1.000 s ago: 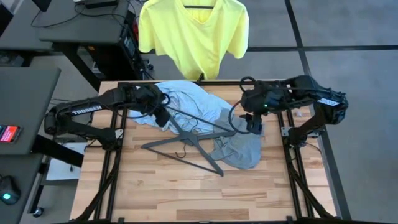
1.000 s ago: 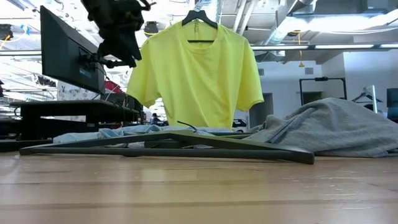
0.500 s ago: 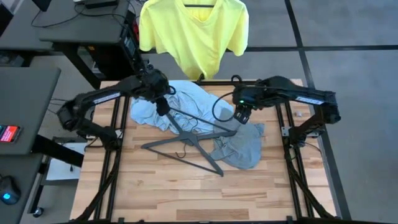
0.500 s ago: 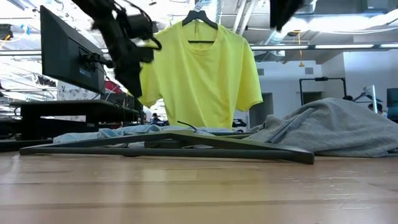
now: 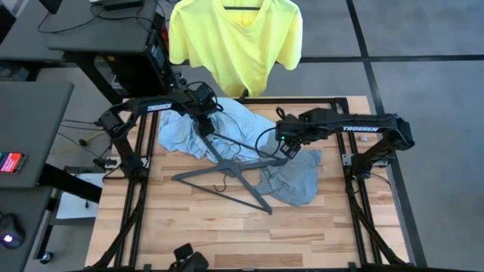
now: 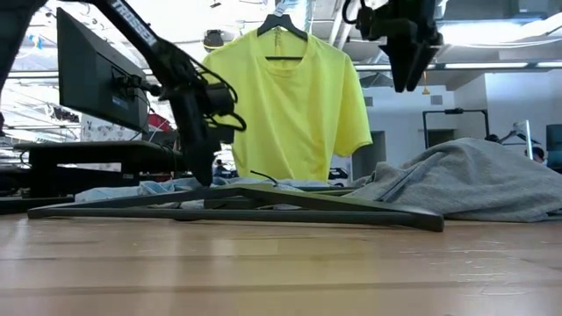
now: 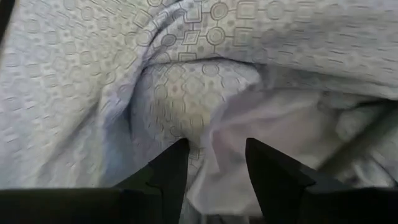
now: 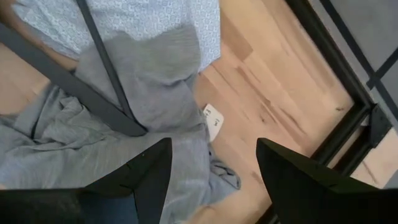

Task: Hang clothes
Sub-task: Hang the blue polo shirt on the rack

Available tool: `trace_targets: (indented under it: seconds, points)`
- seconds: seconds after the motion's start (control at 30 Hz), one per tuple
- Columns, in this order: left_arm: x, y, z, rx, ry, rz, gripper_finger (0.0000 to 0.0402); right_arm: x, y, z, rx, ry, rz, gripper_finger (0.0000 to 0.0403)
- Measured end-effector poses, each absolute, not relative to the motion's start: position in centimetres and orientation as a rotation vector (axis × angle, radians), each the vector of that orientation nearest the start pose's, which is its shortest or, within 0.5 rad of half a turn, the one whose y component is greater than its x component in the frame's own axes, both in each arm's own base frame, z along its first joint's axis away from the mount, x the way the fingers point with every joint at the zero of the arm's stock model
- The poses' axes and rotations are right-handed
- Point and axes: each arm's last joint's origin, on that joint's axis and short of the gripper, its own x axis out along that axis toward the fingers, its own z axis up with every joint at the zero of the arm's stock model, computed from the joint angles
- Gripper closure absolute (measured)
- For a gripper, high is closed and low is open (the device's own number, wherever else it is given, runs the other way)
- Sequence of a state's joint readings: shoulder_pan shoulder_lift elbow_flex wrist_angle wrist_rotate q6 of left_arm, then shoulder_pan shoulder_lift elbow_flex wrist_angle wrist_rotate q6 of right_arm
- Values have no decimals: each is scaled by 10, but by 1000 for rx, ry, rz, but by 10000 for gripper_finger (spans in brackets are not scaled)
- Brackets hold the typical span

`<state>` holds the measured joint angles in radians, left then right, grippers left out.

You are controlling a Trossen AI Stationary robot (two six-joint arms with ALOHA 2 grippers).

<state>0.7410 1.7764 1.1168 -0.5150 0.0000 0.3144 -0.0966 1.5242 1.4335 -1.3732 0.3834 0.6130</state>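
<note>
A neon-yellow T-shirt (image 5: 234,38) hangs on a hanger (image 6: 281,25) beyond the table's far edge. A pale blue patterned shirt (image 5: 227,121) lies crumpled on the far left of the table. A grey T-shirt (image 5: 291,177) lies in a heap at the right. Dark hangers (image 5: 227,170) lie across both garments. My left gripper (image 7: 214,168) is open, pointing down, right at the blue shirt's folds (image 7: 205,99). My right gripper (image 8: 214,180) is open, high above the grey T-shirt (image 8: 124,155) and a hanger bar (image 8: 68,81). My left gripper stands open with its fingertips (image 7: 171,163) at a raised fold of the blue shirt (image 7: 214,134), coming slanting from above. Whether they touch the cloth I cannot tell.
Black frame rails (image 5: 352,162) run along the table's sides. A desk with a monitor (image 6: 97,79) stands beyond the left edge. A white tag (image 8: 212,121) lies beside the grey T-shirt. Bare wood (image 5: 227,234) lies toward the near edge.
My left gripper has come down from high above the table onto the blue shirt, turning as it sank. My right gripper has sunk too and shifted a little toward the table's left, staying well above the grey T-shirt. The clothes and hangers have not moved.
</note>
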Motion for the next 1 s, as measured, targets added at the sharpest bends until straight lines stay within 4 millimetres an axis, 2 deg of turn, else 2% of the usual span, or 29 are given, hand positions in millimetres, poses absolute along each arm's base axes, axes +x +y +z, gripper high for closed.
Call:
trace_targets:
  seconds: [0.17,0.23,0.33,0.43,0.53,0.73,0.87,1.0]
  points:
    - [260,240,167,-127,1126,553,277,268,-36,307,306,1251,-804,180]
    - [259,240,167,-121,1133,566,309,270,-35,307,308,1237,-798,180]
    - [258,239,167,-127,1153,569,381,272,-35,307,305,1221,-787,180]
    - [252,234,179,-135,1166,569,396,273,-34,308,295,1213,-766,180]
    - [246,228,208,-131,1134,585,401,276,-34,310,273,1189,-731,180]
    - [226,207,292,-118,1014,569,401,281,-38,319,226,1082,-661,180]
    - [213,191,337,-151,963,506,401,290,-50,326,192,971,-614,180]
    - [206,181,377,-195,850,456,401,303,-65,334,208,836,-476,180]
